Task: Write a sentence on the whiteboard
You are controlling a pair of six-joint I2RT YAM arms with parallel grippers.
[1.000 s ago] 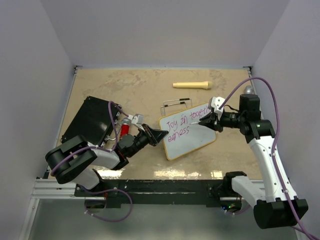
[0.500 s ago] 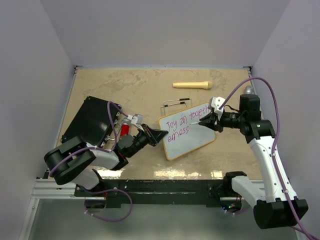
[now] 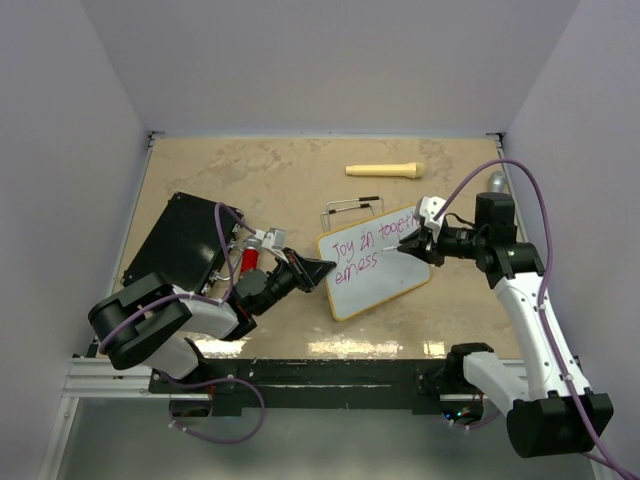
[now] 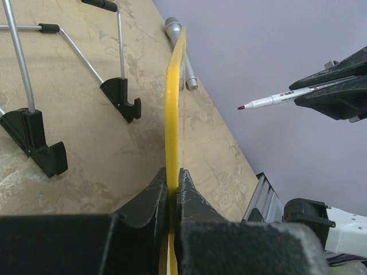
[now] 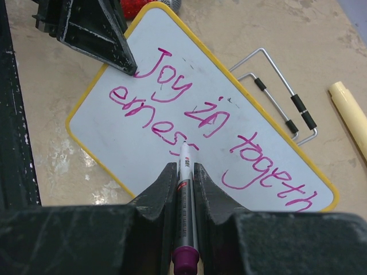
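Right gripper point(image 3: 406, 243), pinching the white magenta-capped marker point(image 5: 184, 177), has sunk slightly, my left gripper point(image 3: 322, 268) clamping the yellow-rimmed whiteboard point(image 3: 385, 285). The marker's tip hangs clear of the pink handwritten sentence point(image 5: 206, 119) just ahead, so another word seems pending.

You have open desk point(image 3: 400, 325) on the whiteboard point(image 3: 382, 285) near side; wire stand point(image 3: 353, 207) sits just behind it, left tool point(image 3: 324, 269) blocks its left edge.

I see: magenta sentence point(image 5: 207, 117) on white, yellow-rimmed whiteboard point(image 5: 114, 143); white marker point(image 5: 184, 189), magenta-tipped; mottled beige counter point(image 3: 260, 170); black case point(image 3: 180, 240); cream stick point(image 3: 383, 170).
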